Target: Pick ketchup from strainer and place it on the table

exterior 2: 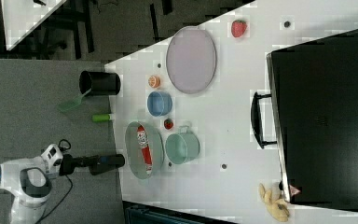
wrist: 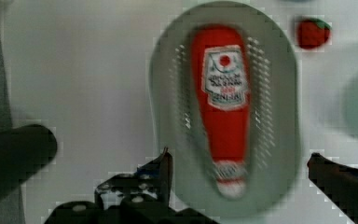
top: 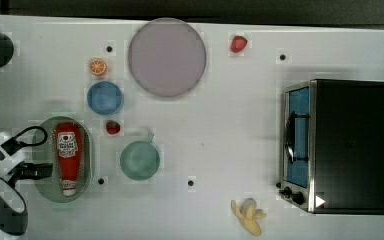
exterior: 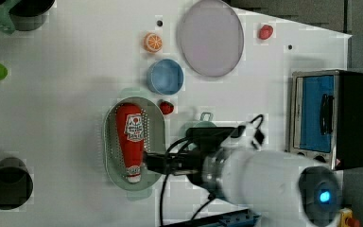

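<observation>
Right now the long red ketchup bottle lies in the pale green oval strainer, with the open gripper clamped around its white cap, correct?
Not quite. The long red ketchup bottle does lie in the pale green oval strainer, but the open gripper is not clamped on it: the wrist view shows its fingers spread wide apart, clear of the cap.

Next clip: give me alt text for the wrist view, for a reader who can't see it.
A red ketchup bottle lies flat in a pale green oval strainer on a white table, white cap toward the camera. The open gripper has a dark finger on either side of the cap end, holding nothing. A small strawberry sits beyond the strainer.
</observation>
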